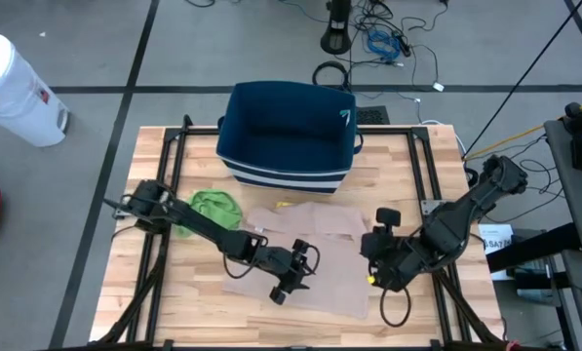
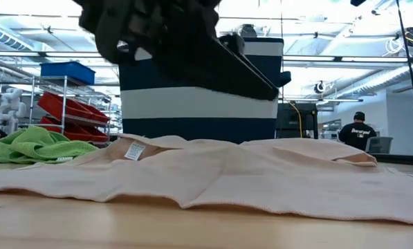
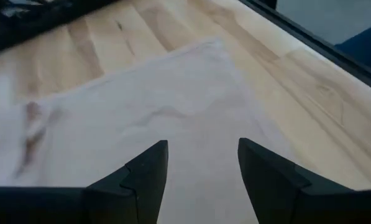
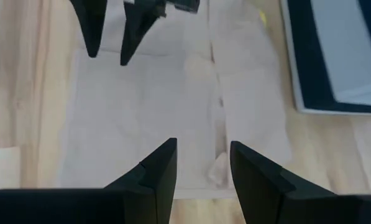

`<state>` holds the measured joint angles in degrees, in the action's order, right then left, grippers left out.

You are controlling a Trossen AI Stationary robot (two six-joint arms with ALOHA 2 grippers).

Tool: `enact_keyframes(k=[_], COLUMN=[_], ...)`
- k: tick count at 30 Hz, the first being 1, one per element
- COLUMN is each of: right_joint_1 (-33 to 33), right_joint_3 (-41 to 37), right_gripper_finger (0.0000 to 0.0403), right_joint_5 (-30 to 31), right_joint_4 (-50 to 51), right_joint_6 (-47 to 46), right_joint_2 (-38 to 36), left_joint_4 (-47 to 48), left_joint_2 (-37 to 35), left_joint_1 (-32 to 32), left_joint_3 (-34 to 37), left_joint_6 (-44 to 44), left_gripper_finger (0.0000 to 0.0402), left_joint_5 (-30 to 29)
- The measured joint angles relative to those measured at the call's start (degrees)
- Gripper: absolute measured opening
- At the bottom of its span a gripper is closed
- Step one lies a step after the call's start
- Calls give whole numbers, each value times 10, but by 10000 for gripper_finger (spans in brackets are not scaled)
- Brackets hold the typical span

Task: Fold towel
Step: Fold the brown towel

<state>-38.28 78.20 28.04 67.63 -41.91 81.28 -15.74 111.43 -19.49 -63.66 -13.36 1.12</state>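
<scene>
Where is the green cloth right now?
In the high view, the green cloth lies on the table's left side, beside the beige towel and near the blue basket.

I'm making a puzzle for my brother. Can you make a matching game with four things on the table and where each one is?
1 towel
2 green cloth
3 basket
4 left gripper

A at the table's far edge
B spread flat mid-table
C bunched beside the left arm
D open, over the towel

Pairs: 1-B, 2-C, 3-A, 4-D
</scene>
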Motion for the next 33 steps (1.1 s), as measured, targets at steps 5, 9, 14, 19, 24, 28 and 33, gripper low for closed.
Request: enact_keyframes(k=[5, 9, 14, 19, 24, 28, 33], right_joint_1=[-16, -21, -20, -21, -32, -54, -69], right_joint_3=[-25, -38, -56, -109, -201, -264, -302], right_gripper_finger=[135, 135, 135, 135, 135, 135, 135], right_joint_5=[1, 1, 0, -56, -140, -164, -164], right_joint_4=[-44, -70, -91, -160, -291, -390, -467], right_joint_6=[-14, -14, -16, -15, -30, -62, -83], right_joint_2=[0, 0, 0, 0, 1, 8, 48], left_joint_4=[-5, -24, -51, -63, -75, -57, -49], left_joint_2=[45, 67, 75, 71, 68, 68, 68], left_joint_1=[9, 10, 9, 8, 5, 7, 0], left_joint_3=[0, 0, 0, 0, 0, 0, 0], left_joint_6=[30, 46, 56, 53, 39, 39, 39], left_gripper_finger=[202, 201, 202, 202, 201, 201, 201], left_joint_5=[33, 40, 60, 60, 62, 78, 92])
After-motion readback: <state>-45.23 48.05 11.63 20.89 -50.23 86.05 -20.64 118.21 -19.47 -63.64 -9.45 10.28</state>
